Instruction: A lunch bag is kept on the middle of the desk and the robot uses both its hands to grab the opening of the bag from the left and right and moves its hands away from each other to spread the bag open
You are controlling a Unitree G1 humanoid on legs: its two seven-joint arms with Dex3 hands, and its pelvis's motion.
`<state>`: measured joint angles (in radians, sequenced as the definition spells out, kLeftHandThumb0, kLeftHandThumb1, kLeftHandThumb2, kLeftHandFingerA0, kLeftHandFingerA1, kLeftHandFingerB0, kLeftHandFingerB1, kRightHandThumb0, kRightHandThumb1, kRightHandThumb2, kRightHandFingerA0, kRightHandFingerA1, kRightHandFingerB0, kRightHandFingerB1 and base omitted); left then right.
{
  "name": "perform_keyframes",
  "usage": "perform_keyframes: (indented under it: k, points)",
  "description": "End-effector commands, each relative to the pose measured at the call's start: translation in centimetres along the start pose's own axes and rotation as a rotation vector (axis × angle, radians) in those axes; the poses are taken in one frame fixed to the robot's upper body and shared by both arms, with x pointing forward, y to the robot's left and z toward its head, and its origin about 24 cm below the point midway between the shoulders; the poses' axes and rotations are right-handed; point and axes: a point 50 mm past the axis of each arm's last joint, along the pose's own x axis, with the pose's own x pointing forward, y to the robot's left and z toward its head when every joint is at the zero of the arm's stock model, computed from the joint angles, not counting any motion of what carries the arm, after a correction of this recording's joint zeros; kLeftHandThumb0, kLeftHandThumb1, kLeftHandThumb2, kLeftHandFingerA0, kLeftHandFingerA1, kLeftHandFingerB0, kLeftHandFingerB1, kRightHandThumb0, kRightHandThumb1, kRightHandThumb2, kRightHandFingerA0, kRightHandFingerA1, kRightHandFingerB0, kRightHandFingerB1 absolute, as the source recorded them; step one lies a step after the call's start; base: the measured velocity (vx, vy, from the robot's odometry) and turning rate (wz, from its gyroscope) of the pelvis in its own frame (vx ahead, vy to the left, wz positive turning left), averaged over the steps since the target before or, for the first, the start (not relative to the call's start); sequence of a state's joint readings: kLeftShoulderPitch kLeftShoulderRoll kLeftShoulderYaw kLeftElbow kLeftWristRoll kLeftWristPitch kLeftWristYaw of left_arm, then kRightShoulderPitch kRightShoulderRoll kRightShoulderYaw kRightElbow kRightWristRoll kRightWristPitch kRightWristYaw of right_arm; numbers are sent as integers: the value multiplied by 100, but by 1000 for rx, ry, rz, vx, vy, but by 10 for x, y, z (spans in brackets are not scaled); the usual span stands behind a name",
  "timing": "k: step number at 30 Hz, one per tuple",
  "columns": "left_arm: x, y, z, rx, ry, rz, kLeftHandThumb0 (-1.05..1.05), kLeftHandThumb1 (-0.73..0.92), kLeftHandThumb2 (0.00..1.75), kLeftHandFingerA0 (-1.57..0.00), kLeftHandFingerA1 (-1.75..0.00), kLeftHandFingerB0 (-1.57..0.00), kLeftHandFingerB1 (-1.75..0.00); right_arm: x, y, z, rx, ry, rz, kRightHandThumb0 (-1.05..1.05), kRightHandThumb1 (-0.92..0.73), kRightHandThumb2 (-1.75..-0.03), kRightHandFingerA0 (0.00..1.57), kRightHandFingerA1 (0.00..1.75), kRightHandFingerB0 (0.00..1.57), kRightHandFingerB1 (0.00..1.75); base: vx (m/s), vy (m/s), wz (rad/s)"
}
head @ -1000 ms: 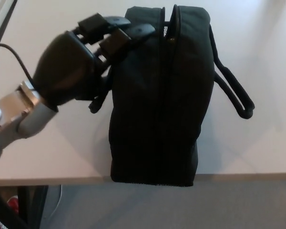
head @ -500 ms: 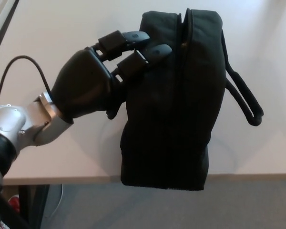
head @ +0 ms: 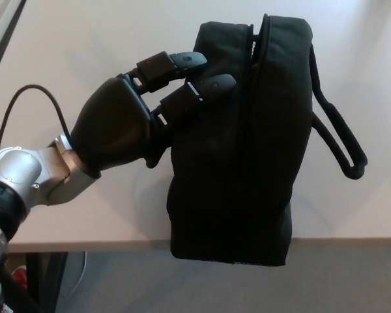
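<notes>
Resting on the left flap, the spread, empty left hand (head: 127, 124) touches the soft black fabric lunch bag (head: 241, 137) at the pale table's (head: 85, 45) near edge; grip beside the zipper.

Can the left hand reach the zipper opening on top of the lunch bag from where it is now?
Probably yes: the left hand has its fingers extended over the lunch bag, just short of the opening, with nothing between.

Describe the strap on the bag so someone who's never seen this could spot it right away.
On the pale desk stands a black lunch bag. The strap is the thin black loop hanging off its right side onto the desk, opposite the side where the robot's left hand rests.
</notes>
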<state>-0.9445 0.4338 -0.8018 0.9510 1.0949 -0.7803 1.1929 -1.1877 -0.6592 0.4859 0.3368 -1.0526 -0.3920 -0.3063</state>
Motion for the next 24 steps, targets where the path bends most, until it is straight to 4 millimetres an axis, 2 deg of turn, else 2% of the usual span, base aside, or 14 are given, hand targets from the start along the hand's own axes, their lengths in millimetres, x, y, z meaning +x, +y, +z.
perform_keyframes:
  k: [1, 3, 4, 6, 7, 8, 9, 11, 12, 16, 19, 22, 23, 24]
  points:
    - [-22, -1, -2, 57, -48, -65, -12, 57, 62, -37, -37, -9, -35, -61, -17, 21, 137, -51, 123, -32, -57, -57, 36, 34, 20, 28, 0, 0, 0]
    - [-24, 0, -3, 58, -40, -66, -11, 56, 62, -36, -37, -10, -35, -74, -22, 25, 125, -66, 136, -32, -55, -57, 35, 34, 17, 28, 0, 0, 0]
    - [-26, 2, -4, 57, -33, -67, -10, 56, 61, -38, -36, -11, -35, -86, -26, 29, 125, -88, 144, -26, -53, -56, 37, 35, 20, 29, 0, 0, 0]
    - [-28, 3, -6, 59, -28, -65, -9, 57, 61, -39, -35, -14, -34, -99, -28, 33, 162, -100, 150, -22, -51, -55, 36, 35, 23, 29, 0, 0, 0]
    - [-30, 5, -7, 64, -25, -57, -9, 58, 62, -40, -36, -14, -34, -110, -29, 37, 195, -112, 164, -16, -35, -83, 27, 54, 12, 47, 0, 0, 0]
    - [-31, 6, -7, 64, -23, -58, -9, 58, 62, -40, -36, -14, -34, -113, -29, 38, 199, -114, 166, -16, -35, -83, 27, 54, 12, 47, 0, 0, 0]
    - [-31, 6, -7, 65, -23, -59, -10, 58, 61, -40, -36, -14, -34, -116, -29, 38, 198, -115, 175, -21, -53, -56, 37, 36, 23, 29, 0, 0, 0]
    - [-30, 6, -7, 66, -26, -62, -11, 57, 61, -39, -36, -14, -34, -122, -30, 37, 202, -113, 202, -25, -52, -56, 37, 37, 22, 29, 0, 0, 0]
    - [-31, 6, -8, 70, -28, -66, -12, 57, 59, -39, -35, -14, -34, -125, -30, 37, 213, -109, 221, -34, -40, -60, 34, 42, 22, 35, 0, 0, 0]
    - [-31, 4, -7, 70, -30, -79, -11, 56, 61, -37, -36, -13, -34, -130, -30, 30, 227, -92, 255, -40, -40, -62, 32, 41, 20, 35, 0, 0, 0]
    - [-28, 2, -6, 65, -34, -76, -11, 57, 62, -37, -36, -13, -35, -127, -34, 21, 183, -71, 231, -43, -47, -67, 31, 42, 20, 36, 0, 0, 0]
    - [-25, 0, -5, 74, -42, -82, -12, 57, 61, -38, -36, -11, -35, -120, -39, 14, 158, -41, 225, -49, -47, -71, 31, 43, 13, 36, 0, 0, 0]
    - [-24, 0, -5, 77, -45, -83, -10, 39, 91, -23, -53, -3, -48, -117, -39, 13, 159, -36, 207, -49, -46, -70, 33, 44, 14, 36, 0, 0, 0]
    - [-24, 0, -4, 72, -45, -78, -11, 58, 62, -38, -36, -10, -35, -115, -39, 12, 162, -38, 203, -50, -46, -70, 32, 43, 14, 36, 0, 0, 0]
